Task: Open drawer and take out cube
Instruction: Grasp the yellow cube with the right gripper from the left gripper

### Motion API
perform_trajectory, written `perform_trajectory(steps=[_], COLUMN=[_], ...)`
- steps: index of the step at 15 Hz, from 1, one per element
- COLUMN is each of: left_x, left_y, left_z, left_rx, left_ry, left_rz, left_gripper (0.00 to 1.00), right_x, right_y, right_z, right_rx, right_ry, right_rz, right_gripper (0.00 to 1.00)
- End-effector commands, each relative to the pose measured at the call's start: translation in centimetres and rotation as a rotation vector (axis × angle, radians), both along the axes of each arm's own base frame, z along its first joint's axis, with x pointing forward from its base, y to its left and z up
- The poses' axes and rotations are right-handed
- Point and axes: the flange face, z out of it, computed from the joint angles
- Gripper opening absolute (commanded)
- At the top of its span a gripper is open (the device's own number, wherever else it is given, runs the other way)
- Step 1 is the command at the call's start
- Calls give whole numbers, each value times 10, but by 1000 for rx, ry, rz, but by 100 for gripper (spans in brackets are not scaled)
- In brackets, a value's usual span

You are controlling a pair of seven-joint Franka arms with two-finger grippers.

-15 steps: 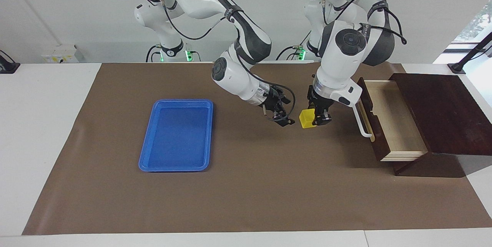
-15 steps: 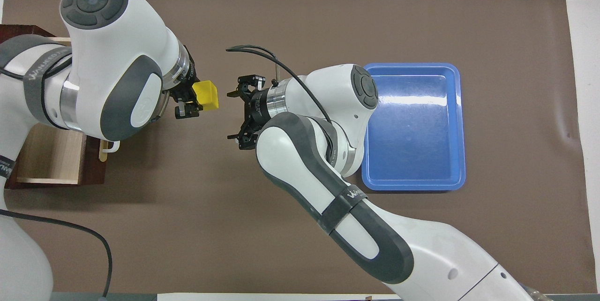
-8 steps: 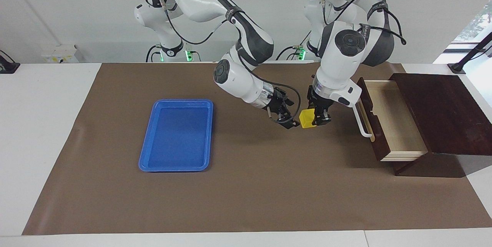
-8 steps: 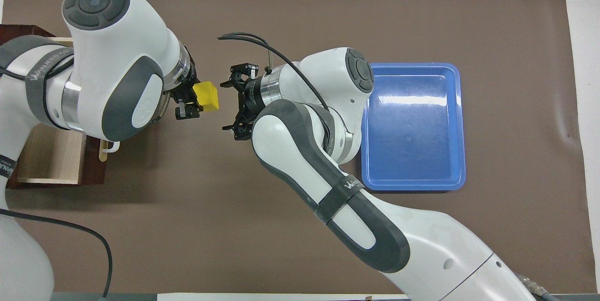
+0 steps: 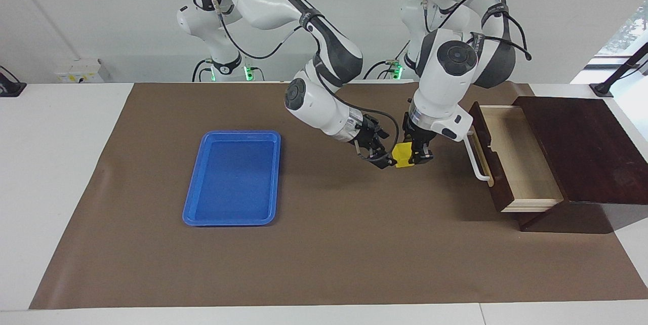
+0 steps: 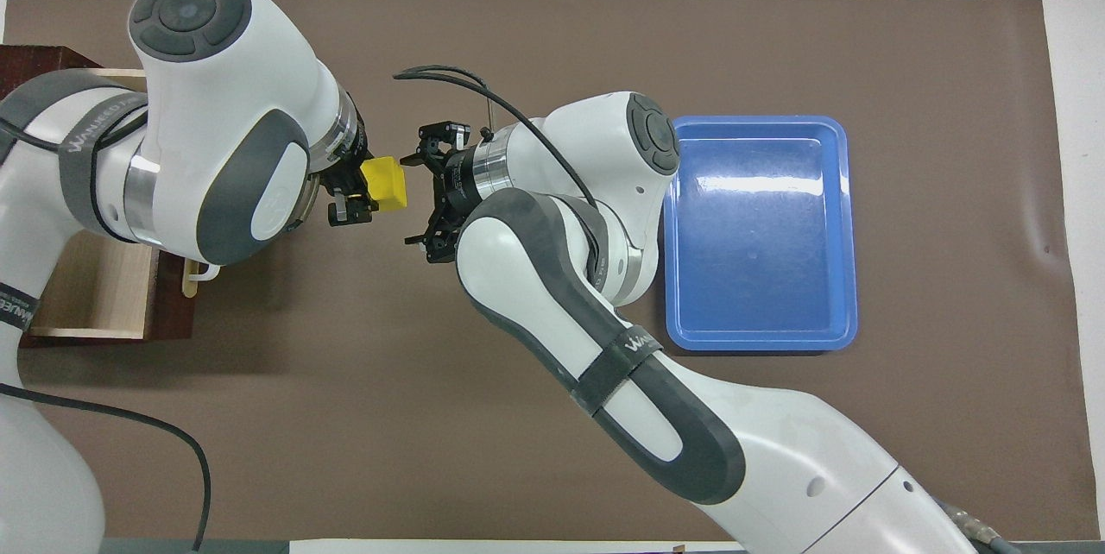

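The small yellow cube (image 5: pixel 402 154) (image 6: pixel 386 183) hangs above the brown mat, with my left gripper (image 5: pixel 418 155) (image 6: pixel 350 192) shut on it from the drawer's side. My right gripper (image 5: pixel 385 152) (image 6: pixel 413 197) is open and points at the cube's free side. Its fingertips reach the cube's edge, and I cannot tell whether they touch it. The drawer (image 5: pixel 516 155) (image 6: pixel 95 286) of the dark wooden box (image 5: pixel 582 143) stands pulled out at the left arm's end of the table. Its pale inside shows nothing in it, and its white bar handle (image 5: pixel 476 158) faces the grippers.
A flat blue tray (image 5: pixel 233 178) (image 6: pixel 760 235) lies empty on the brown mat (image 5: pixel 329 254) toward the right arm's end. The right arm's elbow hangs over the mat beside the tray. A black cable (image 6: pixel 129 424) trails by the left arm.
My right gripper has closed in on the cube, from a clear gap to its edge. My left gripper has carried the cube slightly toward it. The drawer has stayed open.
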Motion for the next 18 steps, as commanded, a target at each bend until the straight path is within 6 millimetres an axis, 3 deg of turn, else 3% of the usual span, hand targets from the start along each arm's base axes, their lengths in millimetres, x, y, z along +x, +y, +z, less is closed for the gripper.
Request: perform_trajectory(steps=[1, 10, 13, 18], left_x=[-13, -23, -27, -34], left_y=[0, 0, 2, 3], left_z=[4, 0, 5, 7], left_rx=[22, 29, 31, 31], left_ry=[3, 20, 25, 26], left_rz=[3, -3, -3, 0], left_gripper=[0, 0, 0, 0], right_x=[-4, -22, -2, 0], right_y=[-1, 28, 6, 11], right_z=[-10, -4, 2, 7], right_rx=[-19, 10, 16, 28], right_ry=[-6, -41, -37, -53], right_rz=[22, 7, -21, -27], right_gripper=[100, 100, 100, 100])
